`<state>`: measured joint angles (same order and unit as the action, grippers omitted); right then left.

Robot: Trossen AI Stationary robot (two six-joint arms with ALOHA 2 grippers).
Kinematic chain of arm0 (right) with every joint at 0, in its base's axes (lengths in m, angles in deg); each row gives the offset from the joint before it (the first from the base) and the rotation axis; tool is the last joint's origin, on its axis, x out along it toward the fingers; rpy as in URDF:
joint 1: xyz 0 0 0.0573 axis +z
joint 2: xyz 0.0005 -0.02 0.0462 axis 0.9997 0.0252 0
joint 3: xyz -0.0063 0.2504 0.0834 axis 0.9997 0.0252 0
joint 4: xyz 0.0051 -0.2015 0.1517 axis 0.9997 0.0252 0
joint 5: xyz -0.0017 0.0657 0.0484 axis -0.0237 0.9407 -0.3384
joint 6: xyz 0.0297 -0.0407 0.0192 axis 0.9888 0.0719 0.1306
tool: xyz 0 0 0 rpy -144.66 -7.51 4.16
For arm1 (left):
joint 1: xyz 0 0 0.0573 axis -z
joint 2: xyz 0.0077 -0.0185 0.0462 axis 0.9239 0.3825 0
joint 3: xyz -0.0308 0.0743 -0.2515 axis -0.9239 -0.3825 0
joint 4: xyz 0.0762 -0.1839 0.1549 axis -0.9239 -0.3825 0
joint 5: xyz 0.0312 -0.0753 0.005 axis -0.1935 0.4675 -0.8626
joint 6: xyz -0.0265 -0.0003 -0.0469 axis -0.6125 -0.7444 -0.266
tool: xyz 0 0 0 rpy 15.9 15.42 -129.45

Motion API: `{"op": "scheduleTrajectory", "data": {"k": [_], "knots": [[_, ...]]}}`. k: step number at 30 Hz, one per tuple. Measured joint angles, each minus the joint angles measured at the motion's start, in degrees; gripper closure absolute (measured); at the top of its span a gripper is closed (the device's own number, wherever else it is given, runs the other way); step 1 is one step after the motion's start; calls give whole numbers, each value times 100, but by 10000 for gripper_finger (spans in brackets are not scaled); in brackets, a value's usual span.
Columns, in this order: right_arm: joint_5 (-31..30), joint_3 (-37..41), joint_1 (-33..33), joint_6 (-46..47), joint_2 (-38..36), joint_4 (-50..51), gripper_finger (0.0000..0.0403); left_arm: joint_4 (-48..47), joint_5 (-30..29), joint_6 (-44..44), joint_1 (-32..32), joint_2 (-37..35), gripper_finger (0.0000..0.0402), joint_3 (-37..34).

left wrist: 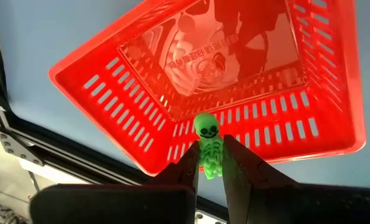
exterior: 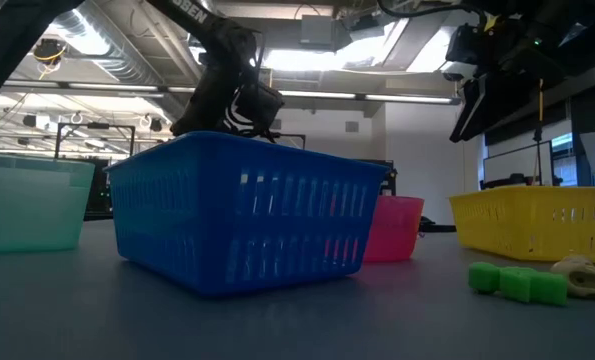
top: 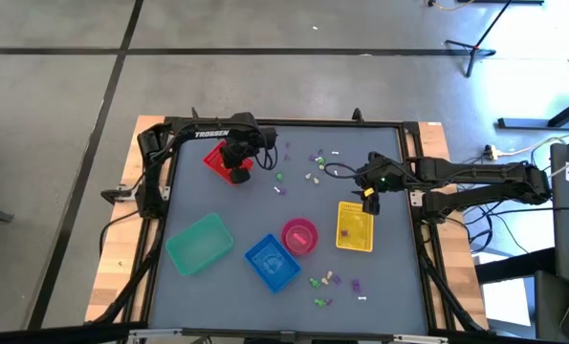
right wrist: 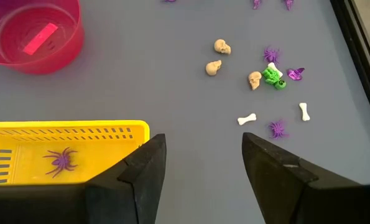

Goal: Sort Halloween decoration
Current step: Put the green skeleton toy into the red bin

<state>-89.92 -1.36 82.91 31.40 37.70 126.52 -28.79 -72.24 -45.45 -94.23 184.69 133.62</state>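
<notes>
Pinched in the left gripper's (left wrist: 211, 171) nearly closed jaws, a green skeleton (left wrist: 208, 144) hangs over the red basket (left wrist: 141, 93); next, release it. Right gripper (right wrist: 203, 155) waits half open by the yellow basket (right wrist: 66, 132).

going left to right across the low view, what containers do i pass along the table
teal basket → blue basket → pink bowl → yellow basket

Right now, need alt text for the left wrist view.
The left gripper pinches a green skeleton figure between its fingers, directly above an open red basket with slotted walls. The basket sits on a grey table.
</notes>
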Motion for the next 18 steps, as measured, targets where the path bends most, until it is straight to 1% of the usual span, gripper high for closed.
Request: {"op": "scheduleTrajectory", "data": {"k": [14, 18], "knots": [[0, 0, 0, -1, 0, 0, 192, 173, -35, 29, 0, 0, 371, 0], [0, 0, 0, -2, 0, 0, 192, 218, -28, 31, 0, 0, 350, 0]]}}
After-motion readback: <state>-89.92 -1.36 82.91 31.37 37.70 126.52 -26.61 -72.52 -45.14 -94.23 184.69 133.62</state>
